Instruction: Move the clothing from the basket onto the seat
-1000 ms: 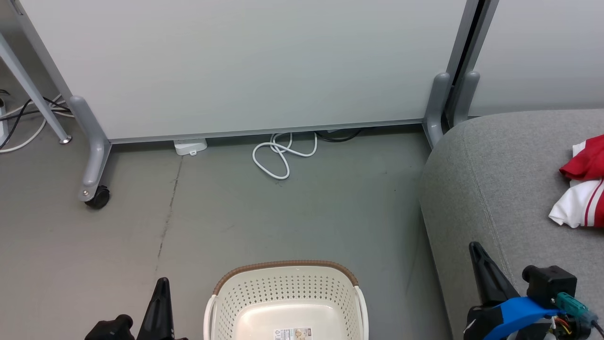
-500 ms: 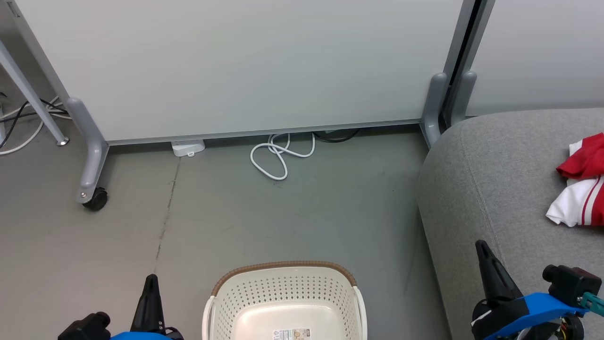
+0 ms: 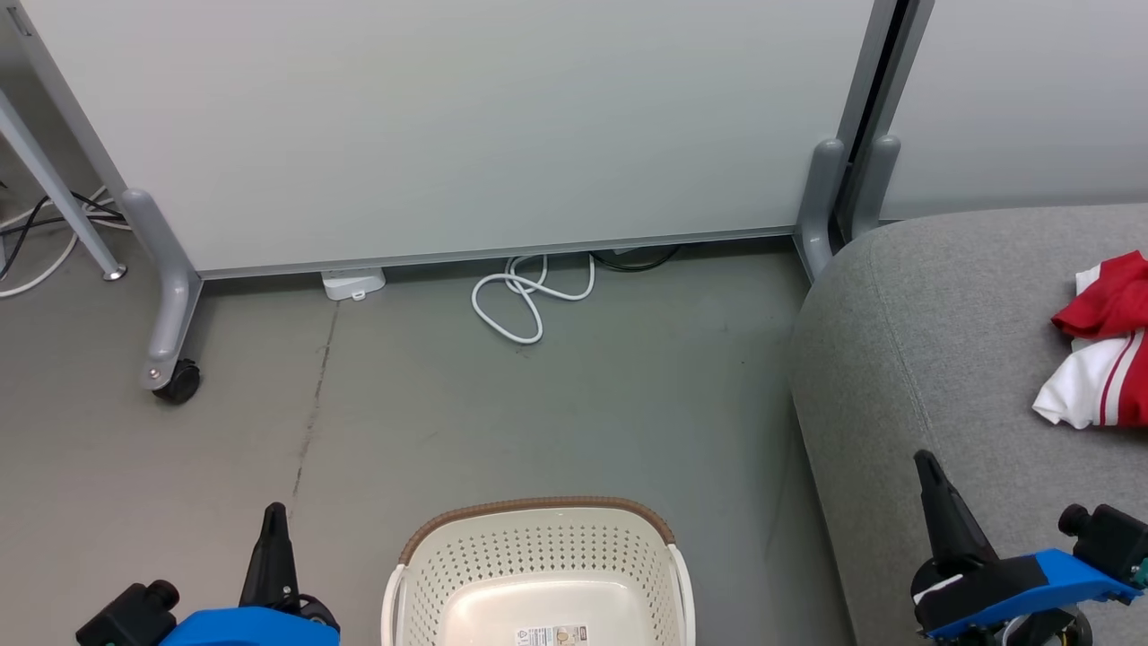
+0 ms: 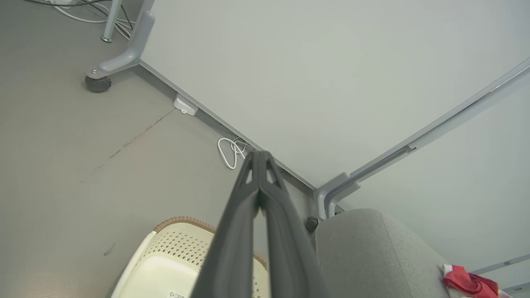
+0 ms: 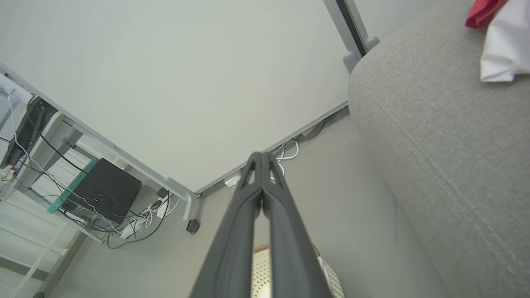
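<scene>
Red and white clothing [image 3: 1099,359] lies crumpled on the grey seat [image 3: 933,359], well apart from the basket [image 3: 538,543], to its right and beyond it. The seat stands near the basket's right side on the floor [image 3: 448,404]. A label [image 3: 552,635] sticks on the basket's pale bottom. The left gripper [image 4: 260,156] hangs just left of the basket, closed tip to tip and holding nothing. The right gripper [image 5: 261,155] hangs right of the basket, over the seat, closed the same way. A white cable [image 3: 525,301] coils behind the basket.

The left hand [image 3: 273,513] and right hand [image 3: 925,459] sit low, each with fingers pressed together, holding nothing.
</scene>
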Controlling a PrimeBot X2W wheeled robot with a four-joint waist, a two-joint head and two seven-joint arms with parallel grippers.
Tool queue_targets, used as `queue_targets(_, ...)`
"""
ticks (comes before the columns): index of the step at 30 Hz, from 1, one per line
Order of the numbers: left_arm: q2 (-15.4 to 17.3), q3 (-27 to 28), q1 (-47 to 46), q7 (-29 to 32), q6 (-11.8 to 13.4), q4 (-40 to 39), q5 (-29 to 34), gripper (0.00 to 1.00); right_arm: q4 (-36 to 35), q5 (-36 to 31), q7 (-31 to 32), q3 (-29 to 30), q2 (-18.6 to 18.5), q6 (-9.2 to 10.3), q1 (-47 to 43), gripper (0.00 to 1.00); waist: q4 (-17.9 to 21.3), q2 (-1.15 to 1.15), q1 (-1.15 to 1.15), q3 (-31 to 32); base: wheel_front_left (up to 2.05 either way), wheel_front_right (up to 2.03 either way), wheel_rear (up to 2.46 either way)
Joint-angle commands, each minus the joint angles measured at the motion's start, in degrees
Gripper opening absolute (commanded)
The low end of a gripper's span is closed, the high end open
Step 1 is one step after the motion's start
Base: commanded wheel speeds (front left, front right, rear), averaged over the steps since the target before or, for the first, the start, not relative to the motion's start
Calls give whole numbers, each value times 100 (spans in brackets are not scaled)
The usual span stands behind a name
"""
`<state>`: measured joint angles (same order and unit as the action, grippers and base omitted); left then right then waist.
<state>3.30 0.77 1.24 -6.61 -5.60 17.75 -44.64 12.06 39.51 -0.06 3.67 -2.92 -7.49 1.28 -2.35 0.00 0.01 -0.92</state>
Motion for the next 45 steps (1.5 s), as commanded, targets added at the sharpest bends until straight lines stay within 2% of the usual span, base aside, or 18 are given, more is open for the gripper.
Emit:
queue_targets(1,19,28,-180,24,-12,-97,-125,0,-49,164,20,19,-6,0,184,0,1,0,0,1,0,0,0)
queue_targets(19,3,182,-350,371,-66,-176,-1367,0,13,1535,192,95,-4,0,283,0,47,0,0,15,0,0,0)
queue_targets(45,-15,359,-541,781,-124,-266,-2814,0,89,3128,399,181,-1,-1,391,0,112,0,0,35,0,0,0)
